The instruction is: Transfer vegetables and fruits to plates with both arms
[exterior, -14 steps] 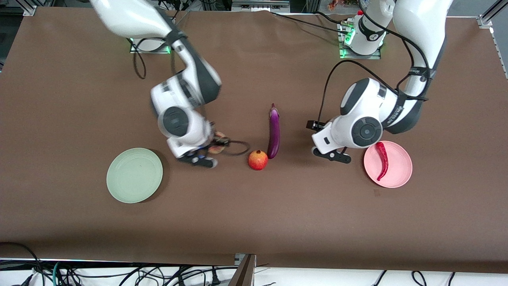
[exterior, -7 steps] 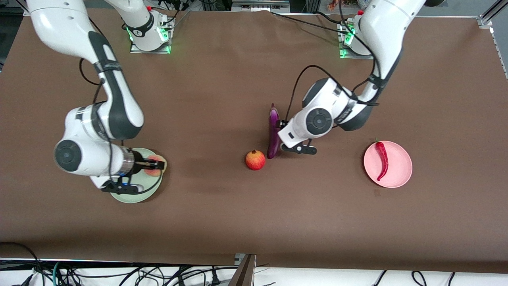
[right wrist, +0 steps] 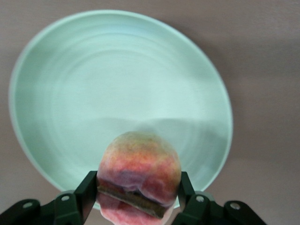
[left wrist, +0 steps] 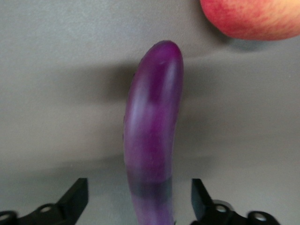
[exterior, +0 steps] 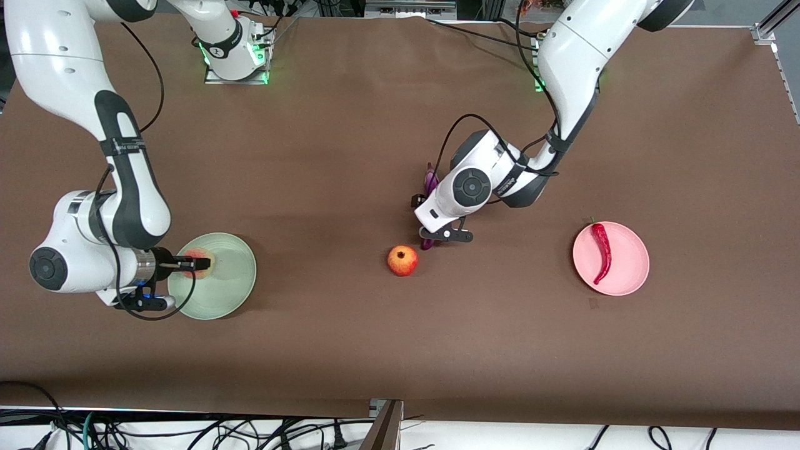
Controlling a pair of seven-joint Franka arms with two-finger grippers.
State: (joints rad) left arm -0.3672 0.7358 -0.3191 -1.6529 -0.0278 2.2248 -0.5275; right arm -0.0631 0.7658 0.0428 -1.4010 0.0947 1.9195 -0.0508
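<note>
My right gripper [exterior: 189,265] is shut on the orange-pink peach [exterior: 203,256] and holds it over the pale green plate [exterior: 231,281], toward the right arm's end of the table. The right wrist view shows that peach [right wrist: 139,168] clamped between both fingers [right wrist: 86,190], low over the green plate [right wrist: 117,93]. My left gripper [exterior: 430,226] hangs over the purple eggplant [exterior: 430,182]. In the left wrist view the eggplant [left wrist: 152,131] lies between the open fingers [left wrist: 75,200], with a gap on each side. The red-and-yellow apple [exterior: 402,260] sits just nearer the front camera than the eggplant. The red chili pepper [exterior: 602,250] lies on the pink plate [exterior: 631,272].
The brown table [exterior: 375,350] carries nothing else. Both arm bases and their cables stand along the edge farthest from the front camera. The apple [left wrist: 253,18] shows close to the eggplant's rounded tip in the left wrist view.
The right arm carried the peach from beside the apple to over the green plate. The left arm swung from beside the pink plate to over the eggplant, straddling it.
</note>
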